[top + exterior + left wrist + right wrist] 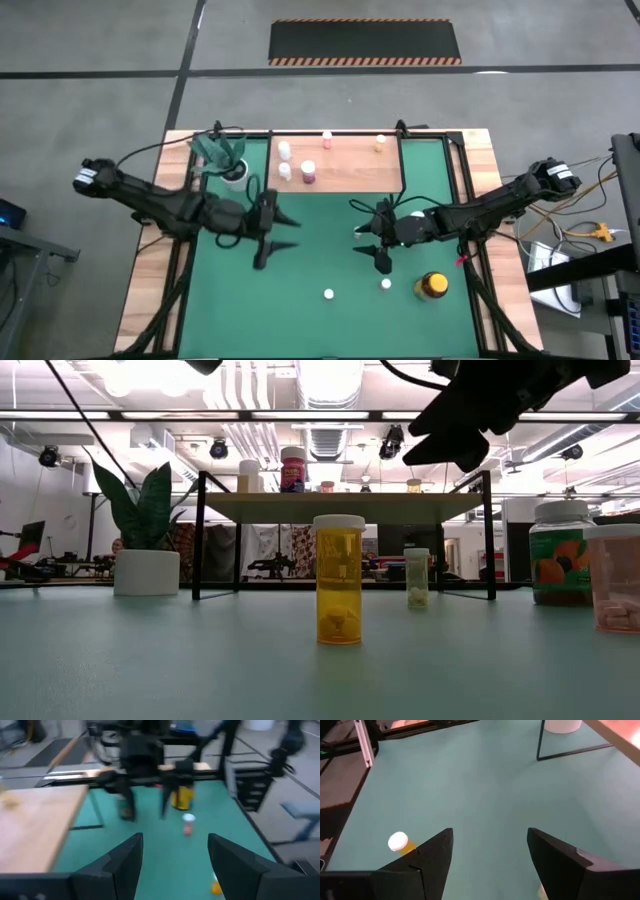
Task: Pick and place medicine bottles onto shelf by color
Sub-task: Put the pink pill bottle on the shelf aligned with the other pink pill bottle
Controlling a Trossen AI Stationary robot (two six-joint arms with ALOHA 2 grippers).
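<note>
Both grippers hover open over the green mat and hold nothing. My left gripper [291, 231] is near the shelf's front edge, and my right gripper [371, 238] faces it from the right. The light-wood shelf [345, 175] carries several small white-capped bottles, among them a pink one [308, 173]. Standing on the mat are an orange bottle [339, 592], a small white bottle [416, 577], a greenish jar [560, 552] and a pink bottle [612, 578]. The high view shows two white caps [328, 294] [386, 285] and a dark, yellow-lidded jar [432, 286]. An orange bottle [398, 842] stands beyond my right gripper [490, 850].
A white pot with a green plant [232, 165] stands at the shelf's left end. Thin black shelf legs [196, 540] come down to the mat. Bare mat [320, 255] lies between the two grippers. A black frame [465, 190] borders the mat on the right.
</note>
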